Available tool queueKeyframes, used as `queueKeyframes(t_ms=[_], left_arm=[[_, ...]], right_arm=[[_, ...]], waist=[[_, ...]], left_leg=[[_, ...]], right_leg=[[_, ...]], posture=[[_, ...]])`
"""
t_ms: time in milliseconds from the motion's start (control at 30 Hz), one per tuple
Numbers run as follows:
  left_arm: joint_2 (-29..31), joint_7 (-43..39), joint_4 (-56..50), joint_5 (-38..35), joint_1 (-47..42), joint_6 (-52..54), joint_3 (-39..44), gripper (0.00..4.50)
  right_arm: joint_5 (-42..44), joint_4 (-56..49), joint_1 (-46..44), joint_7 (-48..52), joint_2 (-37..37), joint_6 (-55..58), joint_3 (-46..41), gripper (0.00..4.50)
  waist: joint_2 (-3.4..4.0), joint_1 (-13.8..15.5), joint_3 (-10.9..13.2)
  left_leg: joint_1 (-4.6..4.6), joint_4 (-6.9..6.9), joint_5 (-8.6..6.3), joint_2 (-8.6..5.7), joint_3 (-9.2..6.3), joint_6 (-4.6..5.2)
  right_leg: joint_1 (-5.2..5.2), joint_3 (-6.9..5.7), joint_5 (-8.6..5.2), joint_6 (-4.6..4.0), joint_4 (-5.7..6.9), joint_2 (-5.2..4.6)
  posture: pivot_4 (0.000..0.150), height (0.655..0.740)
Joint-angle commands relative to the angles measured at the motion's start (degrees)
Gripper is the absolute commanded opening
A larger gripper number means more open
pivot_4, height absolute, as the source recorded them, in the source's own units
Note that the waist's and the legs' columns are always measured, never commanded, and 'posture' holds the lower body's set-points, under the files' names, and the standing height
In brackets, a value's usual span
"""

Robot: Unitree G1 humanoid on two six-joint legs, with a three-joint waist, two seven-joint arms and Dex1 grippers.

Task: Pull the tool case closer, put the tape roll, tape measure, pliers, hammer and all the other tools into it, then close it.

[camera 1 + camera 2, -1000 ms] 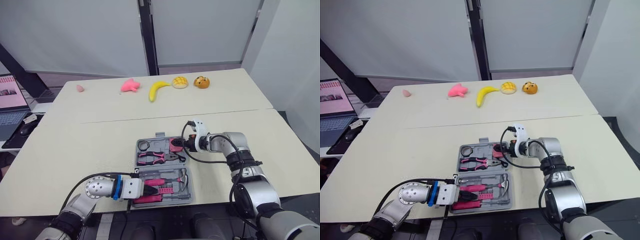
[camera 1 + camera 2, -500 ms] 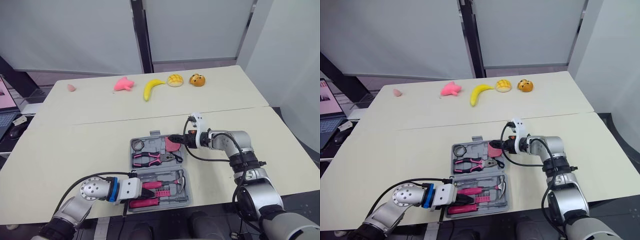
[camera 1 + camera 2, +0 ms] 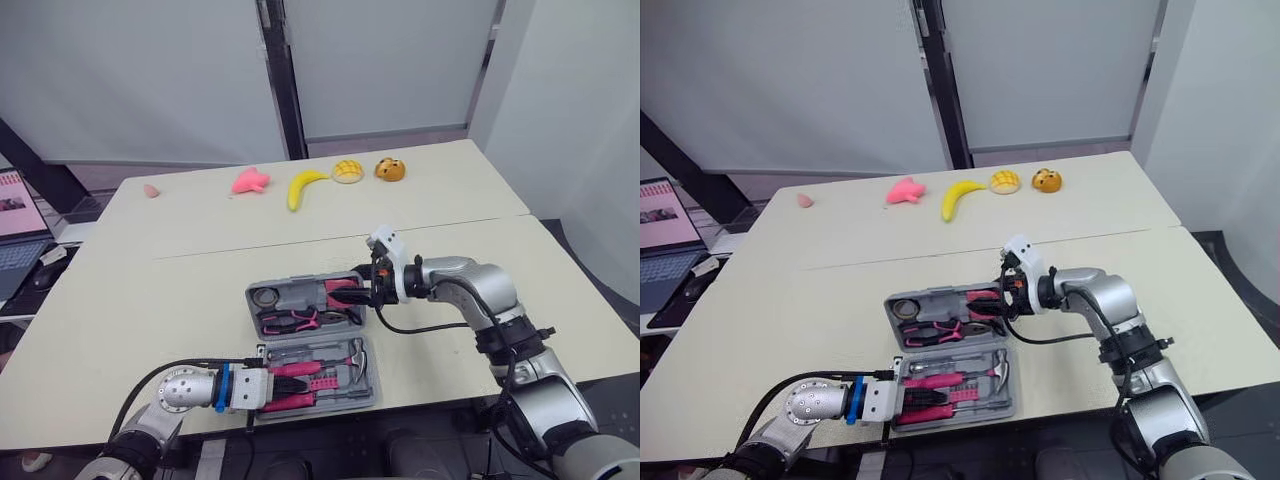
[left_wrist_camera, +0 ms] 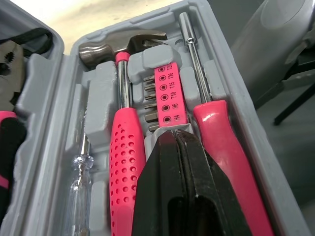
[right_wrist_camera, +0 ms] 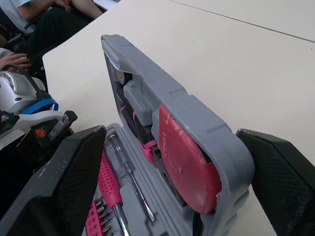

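Note:
The grey tool case (image 3: 372, 398) lies open near the table's front edge. Its far half, the lid (image 3: 300, 285), is tipped up on edge and carries the pliers (image 3: 290, 320), the tape roll (image 3: 265, 297) and the red tape measure (image 5: 189, 162). My right gripper (image 3: 356, 291) is open, with the lid's right end between its fingers (image 5: 54, 187). The near half holds the hammer (image 4: 123, 147), a pink screwdriver (image 4: 226, 147) and a bit holder (image 4: 167, 93). My left gripper (image 4: 179, 147) is shut with nothing in it, its tip resting between the hammer handle and the screwdriver.
Along the far table edge lie a pink toy (image 3: 249, 180), a banana (image 3: 303, 186), a bun (image 3: 348, 170), an orange toy (image 3: 390, 168) and a small pink piece (image 3: 151, 189). A laptop (image 3: 20, 200) sits off to the left. A person (image 5: 49, 14) sits to the left of the table.
The lid has risen from flat to tilted toward the near half, with my right gripper moving up along with it. My left gripper stays in the near half. The camera has shifted.

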Motion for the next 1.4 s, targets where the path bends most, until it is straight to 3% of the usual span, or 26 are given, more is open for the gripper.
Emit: queueKeyframes(t_ms=[33, 67, 167, 233, 267, 333, 400, 467, 533, 767, 1100, 1400], left_arm=[[2.8, -3.0, 20.5, 4.9, 2.8, 6.3, 0.9, 0.0], [2.9, -4.5, 20.7, 3.6, 2.9, 5.5, 1.6, 0.0], [5.0, -18.5, 14.3, -9.9, 7.7, 7.0, 7.8, 0.0], [8.4, -26.8, 5.6, -19.7, 11.8, 13.2, 12.4, 0.0], [10.4, -29.8, 1.7, -23.2, 13.8, 16.0, 14.5, 0.0], [18.4, -28.5, -17.0, -30.2, 16.7, 30.7, 17.8, 0.0], [24.3, -24.8, -30.0, -34.4, 15.8, 44.5, 20.2, 0.0], [25.4, -21.3, -33.3, -34.4, 11.0, 53.8, 20.8, 0.0], [23.8, -17.4, -33.6, -32.9, 4.2, 61.4, 20.4, 0.0], [22.6, -9.8, -45.5, -35.6, -4.0, 81.8, 22.9, 0.0], [22.9, -2.7, -65.0, -38.4, -3.1, 95.7, 26.0, 0.0], [24.0, -5.7, -68.8, -33.7, 3.3, 92.6, 26.8, 0.0]], right_arm=[[0.5, -5.3, 0.0, 0.8, -1.0, -1.3, 1.1, 4.49], [0.6, -5.8, 0.1, 0.8, -1.2, -1.3, 1.4, 4.49], [0.7, -8.9, 0.9, 1.0, -2.5, -1.1, 2.5, 4.49], [1.0, -11.5, 1.3, 1.1, -3.2, -0.5, 3.2, 4.49], [1.2, -12.5, 1.4, 1.0, -3.4, -0.1, 3.5, 4.49], [1.5, -14.0, 1.7, 0.8, -3.5, 0.3, 4.0, 4.49], [1.6, -14.9, 1.9, 0.7, -3.6, 0.2, 4.3, 4.49], [2.0, -16.3, 2.0, 0.6, -3.6, 0.1, 4.1, 4.49], [1.8, -18.1, 2.2, 0.3, -4.0, -0.5, 3.8, 4.49], [1.9, -24.6, 4.0, -1.2, -6.7, -1.5, 3.4, 4.49], [1.3, -27.7, 7.6, -2.5, -10.1, -3.1, 3.6, 4.49], [0.3, -30.5, 10.2, -2.2, -13.6, -5.7, 4.1, 4.49]], waist=[[0.03, -0.1, 0.0], [0.03, -0.2, 0.0], [-0.02, -0.7, 0.0], [-0.37, -2.0, 0.2], [-0.91, -2.4, 0.6], [-1.54, -3.1, 1.1], [-1.89, -2.5, 1.7], [-1.69, -0.8, 2.0], [-1.51, 0.2, 2.2], [-2.36, 0.5, 3.1], [-2.45, 1.4, 3.3], [-2.45, 1.4, 3.3]], left_leg=[[0.01, -0.05, 0.0, 0.0, -0.03, 0.0], [0.04, -0.08, -0.01, 0.0, -0.08, -0.01], [0.06, -0.08, 0.0, 0.04, -0.44, 0.0], [0.04, -0.07, 0.01, 0.08, -0.78, 0.0], [0.02, -0.08, -0.01, 0.19, -0.81, -0.03], [-0.4, -0.13, -0.05, 0.34, -1.02, -0.08], [-1.42, 0.03, -0.05, 0.3, -1.3, -0.09], [-2.49, 0.17, -0.02, 0.16, -1.71, -0.11], [-2.79, 0.31, -0.03, 0.07, -1.52, -0.11], [-3.73, 0.88, -0.17, 0.06, -1.12, -0.42], [-4.18, 1.05, -0.09, 0.14, -1.15, -0.55], [-4.12, 1.21, -0.01, 0.14, -1.2, -0.66]], right_leg=[[-0.06, 0.03, 0.0, 0.0, 0.0, 0.06], [-0.14, 0.07, 0.0, 0.0, 0.02, 0.12], [-0.18, 0.08, 0.0, 0.0, 0.07, 0.38], [-0.34, 0.08, 0.0, 0.0, 0.17, 0.59], [-0.5, 0.11, 0.0, -0.01, 0.4, 0.71], [-1.25, 0.21, 0.15, -0.23, 0.58, 1.07], [-1.95, 0.32, 0.7, -0.35, 0.69, 1.32], [-2.46, 0.21, 0.69, -0.34, 0.47, 1.32], [-2.48, 0.23, 0.63, -0.24, 0.34, 1.2], [-2.87, 0.26, 0.46, -0.26, 0.23, 0.98], [-3.11, -0.17, 0.4, -0.35, 0.42, 0.88], [-2.96, -0.21, 0.5, -0.28, 0.47, 0.88]], posture=[[0.15, 0.74], [0.15, 0.74], [0.15, 0.74], [0.15, 0.74], [0.15, 0.74], [0.15, 0.74], [0.15, 0.74], [0.15, 0.74], [0.15, 0.74], [0.15, 0.74], [0.15, 0.74], [0.15, 0.74]])
